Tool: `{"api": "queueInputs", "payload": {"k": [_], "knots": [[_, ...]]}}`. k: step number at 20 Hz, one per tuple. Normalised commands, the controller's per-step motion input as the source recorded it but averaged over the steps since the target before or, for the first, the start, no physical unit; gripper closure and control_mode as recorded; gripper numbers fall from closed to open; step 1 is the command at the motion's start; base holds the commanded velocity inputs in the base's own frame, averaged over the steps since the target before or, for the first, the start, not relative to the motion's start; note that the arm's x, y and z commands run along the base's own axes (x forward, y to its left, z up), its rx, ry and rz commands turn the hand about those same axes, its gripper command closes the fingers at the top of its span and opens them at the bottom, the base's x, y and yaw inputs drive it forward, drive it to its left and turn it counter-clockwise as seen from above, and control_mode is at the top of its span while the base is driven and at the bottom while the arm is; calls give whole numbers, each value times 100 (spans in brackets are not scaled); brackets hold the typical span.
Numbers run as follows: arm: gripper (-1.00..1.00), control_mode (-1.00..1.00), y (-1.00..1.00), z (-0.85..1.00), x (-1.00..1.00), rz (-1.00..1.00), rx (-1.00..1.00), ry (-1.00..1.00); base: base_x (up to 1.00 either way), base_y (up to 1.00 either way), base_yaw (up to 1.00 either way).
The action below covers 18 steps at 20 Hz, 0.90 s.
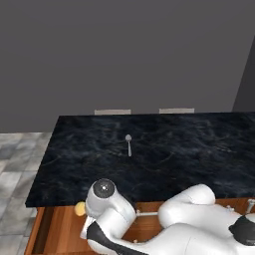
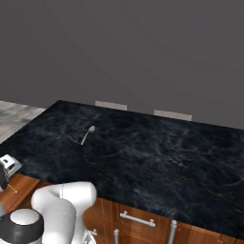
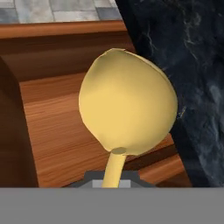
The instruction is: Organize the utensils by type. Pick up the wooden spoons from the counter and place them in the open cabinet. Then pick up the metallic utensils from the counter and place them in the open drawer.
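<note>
My gripper [image 3: 112,181] is shut on the thin handle of a pale yellow-tan wooden spoon [image 3: 127,107]. Its oval bowl [image 1: 79,209] hangs over the open drawer [image 3: 57,127], just off the counter's [image 3: 197,65] front edge. That reddish-brown drawer [image 1: 52,231] sticks out below the black marble counter [image 1: 174,149] at its left end. A small silver metal spoon [image 1: 129,144] lies alone on the slab, bowl toward the far side [image 2: 87,135]. The open cabinet is out of view.
Two pale panels [image 1: 112,111] [image 1: 176,110] rise behind the counter's far edge against a grey wall. Grey tiled floor [image 1: 15,164] lies to the left. Closed base drawers with silver bar handles [image 2: 137,219] run under the counter front.
</note>
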Motion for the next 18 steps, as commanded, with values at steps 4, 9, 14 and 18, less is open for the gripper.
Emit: {"api": "queueInputs", "payload": {"k": [4, 9, 14, 18], "knots": [[100, -100, 37, -8, 0, 0, 0, 20, 0, 0, 0], [100, -100, 21, -13, 6, 0, 0, 11, 0, 0, 0], [100, -100, 19, -18, 2, 0, 0, 14, 0, 0, 0], [100, -100, 9, -15, -5, 0, 0, 14, 0, 0, 0]]}}
